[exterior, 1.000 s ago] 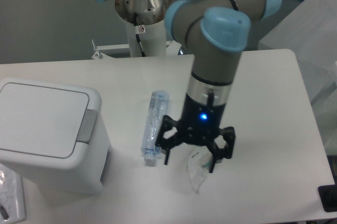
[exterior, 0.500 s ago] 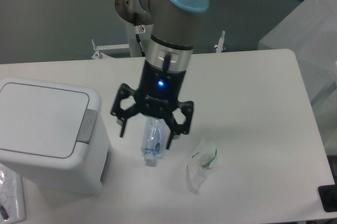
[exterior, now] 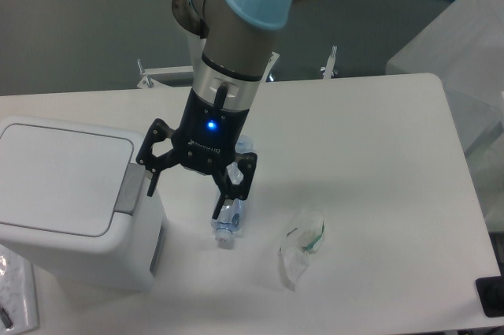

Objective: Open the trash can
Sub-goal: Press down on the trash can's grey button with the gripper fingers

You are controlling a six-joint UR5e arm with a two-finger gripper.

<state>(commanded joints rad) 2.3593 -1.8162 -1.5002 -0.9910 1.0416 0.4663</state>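
Observation:
The trash can (exterior: 55, 193) is a big white boxy bin at the left of the table, its flat lid down and a grey push-latch (exterior: 129, 189) at the lid's right rim. My gripper (exterior: 184, 199) hangs open just right of the bin, fingers pointing down. Its left fingertip sits right beside the latch; whether it touches, I cannot tell. Nothing is held between the fingers.
A crushed clear plastic bottle (exterior: 231, 220) lies on the table under the gripper's right finger. A crumpled clear wrapper (exterior: 302, 246) with green print lies further right. A plastic packet (exterior: 16, 295) pokes out at the bottom left corner by the bin.
The arm has swept left across the table, from above the wrapper, over the bottle, to the bin's right side. The gripper stayed open throughout.

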